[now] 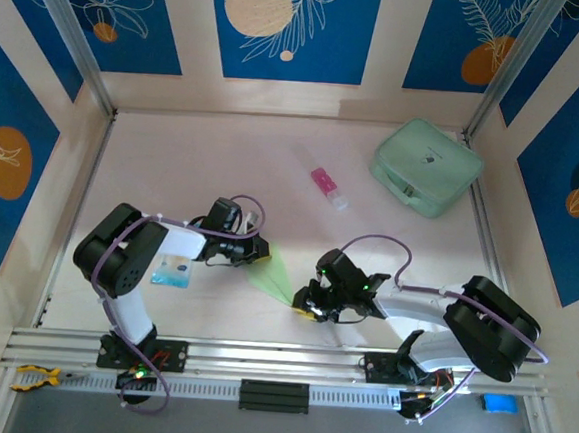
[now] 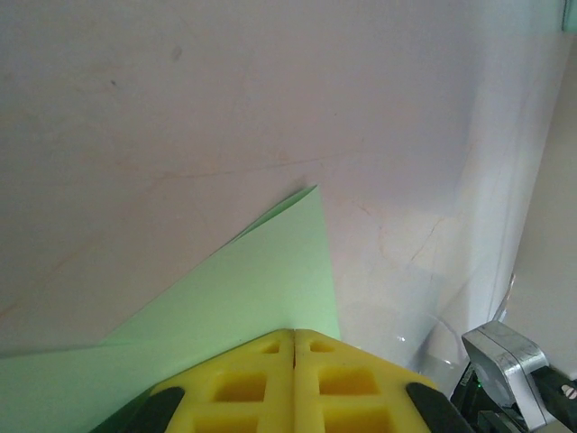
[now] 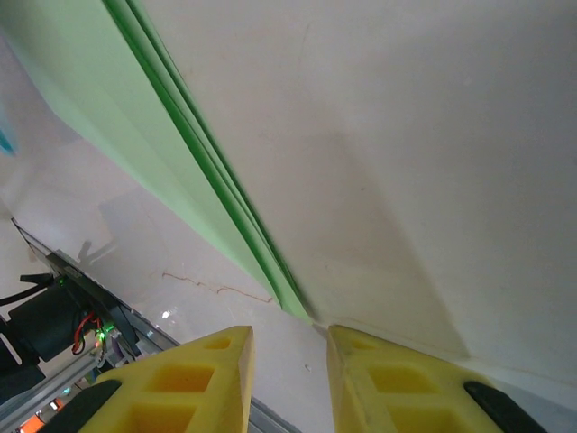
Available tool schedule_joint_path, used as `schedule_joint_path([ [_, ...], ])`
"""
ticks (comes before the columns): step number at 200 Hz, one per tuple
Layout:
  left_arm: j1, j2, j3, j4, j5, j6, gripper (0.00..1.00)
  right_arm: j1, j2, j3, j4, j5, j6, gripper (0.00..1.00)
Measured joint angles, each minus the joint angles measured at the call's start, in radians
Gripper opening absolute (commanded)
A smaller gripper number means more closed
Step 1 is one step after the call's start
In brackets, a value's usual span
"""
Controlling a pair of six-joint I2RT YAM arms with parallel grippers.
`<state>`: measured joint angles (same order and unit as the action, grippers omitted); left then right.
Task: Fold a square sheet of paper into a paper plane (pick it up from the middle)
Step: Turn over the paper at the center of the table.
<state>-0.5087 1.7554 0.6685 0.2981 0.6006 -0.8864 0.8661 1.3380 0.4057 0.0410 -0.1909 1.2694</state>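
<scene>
- Where the arms are bolted at the near edge of the worktop (image 1: 223,171), a small yellow-and-orange tool (image 1: 34,377) lies at the rail's left end and a blue object (image 1: 498,404) lies near its right end.
- Right pincer (image 1: 305,308) sits low, right of centre and not far in from the near edge. The wrist view shows its yellow fingers (image 3: 207,379) partly apart with nothing between them (image 3: 288,347).
- The paper plane (image 1: 271,271), a narrow lime-green wedge, lies between the two pincers. Its slim end stops just short of the right pincer's gap, and stacked fold edges run along one side (image 3: 135,117).
- Left pincer (image 1: 256,254) is at the wedge's wider end. Its fingers are closed tight together (image 2: 295,347) and the green paper (image 2: 252,289) spreads out from beneath them to a sharp corner. I cannot tell whether they press on it or are just above it.
- A blue-and-white packet (image 1: 172,270) lies flat beside the left arm, toward the left edge.
- Further in, past centre, a pink-and-white tube (image 1: 328,187) lies at an angle.
- The mint-green case (image 1: 426,167) sits closed in the far right corner.
</scene>
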Motion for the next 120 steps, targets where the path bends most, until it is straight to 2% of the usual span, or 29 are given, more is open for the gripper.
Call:
schedule_joint_path([
  [120,0.007,0.0,-0.01,0.017,0.009,-0.007,0.07,-0.005,0.019,-0.011,0.08,0.005,0.031,0.3],
])
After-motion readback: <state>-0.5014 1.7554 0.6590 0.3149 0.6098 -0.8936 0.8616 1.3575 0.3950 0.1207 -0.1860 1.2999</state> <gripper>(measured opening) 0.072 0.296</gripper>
